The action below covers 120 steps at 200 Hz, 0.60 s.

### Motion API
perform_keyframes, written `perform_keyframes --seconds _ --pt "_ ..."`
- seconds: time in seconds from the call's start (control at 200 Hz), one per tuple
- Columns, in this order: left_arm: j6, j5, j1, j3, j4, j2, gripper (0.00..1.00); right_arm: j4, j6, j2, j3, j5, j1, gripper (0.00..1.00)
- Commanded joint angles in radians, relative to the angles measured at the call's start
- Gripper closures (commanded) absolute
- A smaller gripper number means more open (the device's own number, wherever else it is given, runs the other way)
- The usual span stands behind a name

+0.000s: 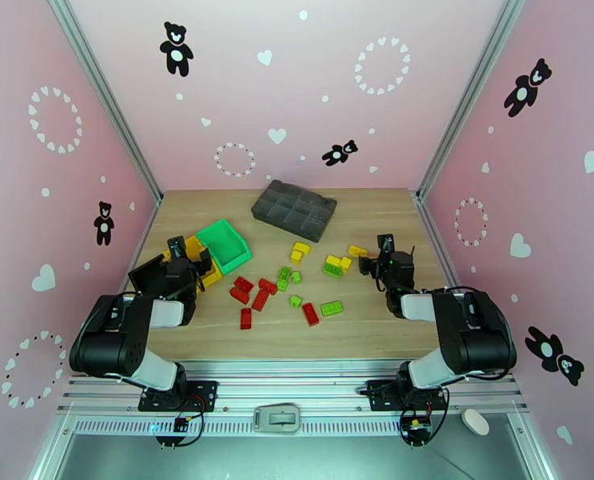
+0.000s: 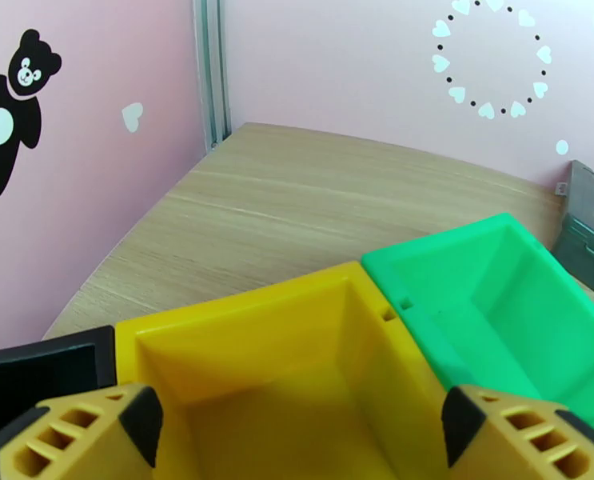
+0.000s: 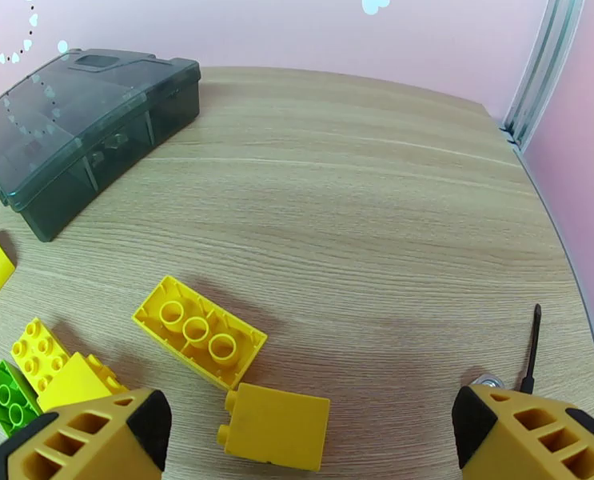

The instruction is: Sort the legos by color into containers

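Right: both arms are folded, elbows back near their bases and wrists reaching out over the table [image 1: 217, 331]. My left gripper [image 1: 189, 266] hangs over the yellow bin [image 2: 249, 330] at the near left, fingers spread wide, with nothing between them but the bin's open mouth below. The green bin [image 1: 226, 243] touches the yellow one on its far-right side, and the black bin [image 1: 147, 274] sits just to its left. My right gripper [image 1: 375, 256] is low over the right side of the table, fingers equally wide apart and gripping nothing. Two yellow bricks [image 3: 199, 330] lie just beyond its tips, one with its hollow underside up. The legos [image 1: 289, 286] are scattered mid-table: red toward the left, green in the middle, yellow to the right.

From above, my left wrist covers most of the yellow bin. On the left wrist camera the black bin is cut off at the frame's edge, and so is the grey tray [image 1: 295, 210]. A screwdriver [image 3: 532, 346] shows its shaft; the lower end disappears behind my right finger.
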Motion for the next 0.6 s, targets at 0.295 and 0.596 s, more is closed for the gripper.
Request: perform_keyframes --seconds 0.295,0.596 --pt "0.003 0.005 -0.002 0.002 0.006 -0.01 0.02 -0.017 -0.001 -0.002 0.015 -0.011 -0.005 0.01" --pt "0.003 0.004 -0.003 0.002 0.008 -0.01 0.02 -0.014 -0.001 -0.006 0.013 -0.01 -0.005 0.01"
